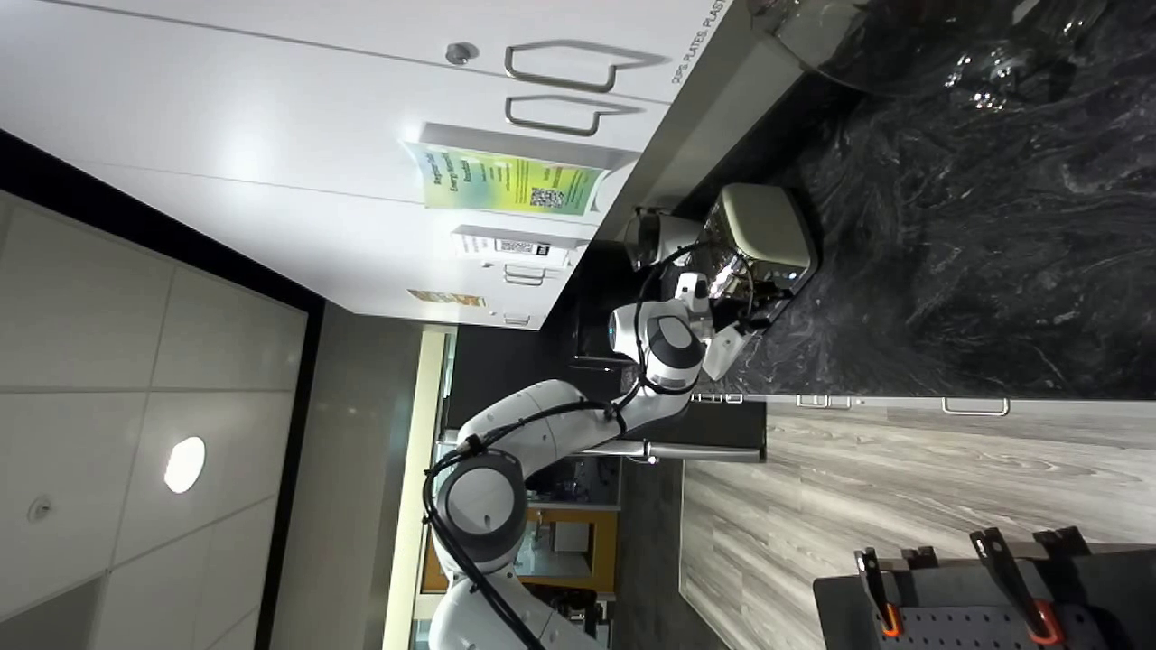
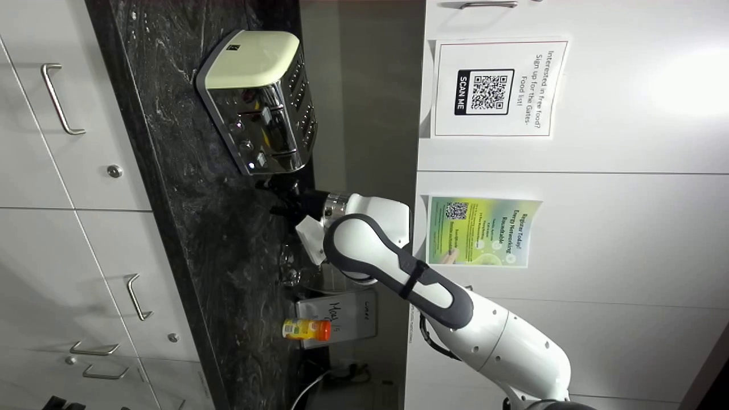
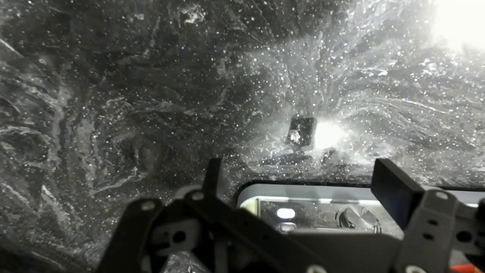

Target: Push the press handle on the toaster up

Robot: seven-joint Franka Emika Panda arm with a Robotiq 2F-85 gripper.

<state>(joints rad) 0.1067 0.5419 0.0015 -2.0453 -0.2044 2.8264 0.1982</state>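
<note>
Drawer fronts (image 2: 34, 239), white with metal pulls, occupy the far left of an exterior view that is turned on its side. Adjoining them is the countertop (image 2: 228, 256), dark with pale marbling. The toaster (image 2: 259, 102) rests on it, with a cream end panel, a mirror-bright front and a slotted top. Just beside the toaster in both exterior views is the gripper (image 2: 269, 197); whether the two touch cannot be told. In the wrist view, the fingers (image 3: 394, 191) are spread wide apart, and the toaster's lit button (image 3: 285, 213) and round dial (image 3: 358, 217) show between them. Farther right in an exterior view, a yellow-labelled bottle (image 2: 304, 329) with an orange-red cap stands before a handwritten board (image 2: 353, 330). The Panda arm (image 2: 512, 336) crosses in front of white cabinet doors (image 2: 638, 239), to which an Energy Networking Roundtable flyer (image 2: 484, 233) and a QR-code notice (image 2: 524, 68) are attached.
</note>
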